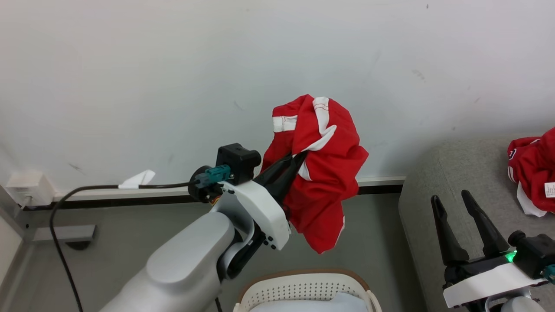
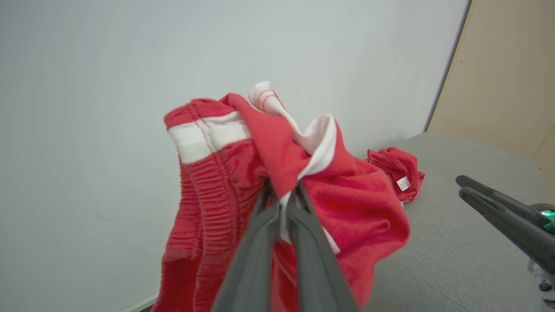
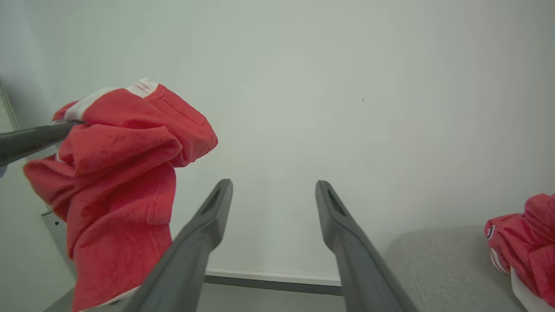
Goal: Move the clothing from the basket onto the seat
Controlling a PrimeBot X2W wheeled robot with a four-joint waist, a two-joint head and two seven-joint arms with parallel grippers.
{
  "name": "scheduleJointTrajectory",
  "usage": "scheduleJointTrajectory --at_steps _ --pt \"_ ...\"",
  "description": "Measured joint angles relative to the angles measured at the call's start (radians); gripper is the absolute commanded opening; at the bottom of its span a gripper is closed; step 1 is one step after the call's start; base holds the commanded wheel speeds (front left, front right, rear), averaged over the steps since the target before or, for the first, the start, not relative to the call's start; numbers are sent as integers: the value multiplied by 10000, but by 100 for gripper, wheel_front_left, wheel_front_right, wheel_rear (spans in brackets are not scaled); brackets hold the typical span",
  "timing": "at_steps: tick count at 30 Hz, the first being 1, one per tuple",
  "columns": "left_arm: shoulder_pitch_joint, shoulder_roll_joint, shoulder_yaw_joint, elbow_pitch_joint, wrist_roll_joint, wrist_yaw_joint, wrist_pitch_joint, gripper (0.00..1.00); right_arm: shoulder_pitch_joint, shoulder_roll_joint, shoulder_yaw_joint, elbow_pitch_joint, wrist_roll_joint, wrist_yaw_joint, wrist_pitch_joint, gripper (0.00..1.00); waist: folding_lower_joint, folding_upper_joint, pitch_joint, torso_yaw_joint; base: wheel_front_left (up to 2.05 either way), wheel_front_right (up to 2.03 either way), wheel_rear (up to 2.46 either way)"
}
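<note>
My left gripper [image 1: 299, 157] is shut on a red garment with white panels [image 1: 323, 173], holding it in the air in front of the wall, above and beyond the basket [image 1: 303, 289]. In the left wrist view the fingertips [image 2: 282, 190] pinch a fold of that clothing [image 2: 243, 173]. A second red garment [image 1: 533, 171] lies on the grey seat [image 1: 438, 182] at the right. My right gripper [image 1: 451, 198] stands open over the seat's near corner, with nothing between its fingers [image 3: 273, 190]. The hanging garment [image 3: 121, 182] is to its left.
The white wall fills the background, with a skirting strip and grey floor below. A black cable [image 1: 65, 203] runs from my left arm's wrist towards the left. A pale cloth [image 1: 312, 303] lies inside the basket.
</note>
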Motion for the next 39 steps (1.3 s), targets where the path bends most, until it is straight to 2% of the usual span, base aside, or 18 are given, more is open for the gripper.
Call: scheduleJointTrajectory --at_steps 7,12,18,21,28,38,39 --pt "120 217 -58 -734 -13 253 280 0 -166 -205 1034 136 288 0 0 100 1 0 62 19 0 0 0" --pt "160 213 -184 -1005 -21 290 387 0 -665 -376 2426 293 345 0 -2 100 2 0 101 86 0 0 0" --pt "221 86 -351 -1047 -21 272 449 0 -1442 -385 4261 522 1011 0 0 100 1 -1 96 273 0 0 0" --pt "221 -35 -435 -1035 -25 238 458 0 -1783 -284 4824 767 1386 0 0 100 1 -1 82 409 0 0 0" --pt "215 -339 -650 -1032 -69 86 541 0 -2513 61 5687 1743 2334 0 0 100 2 0 65 819 0 0 0" --pt "356 -681 -963 -878 -178 -130 637 0 -3277 441 5572 2600 2708 0 0 100 1 -1 0 1439 0 0 0" --pt "362 -692 -974 -855 -184 -150 637 0 -3306 454 5590 2652 2706 0 0 75 2 0 -8 1475 0 0 0"
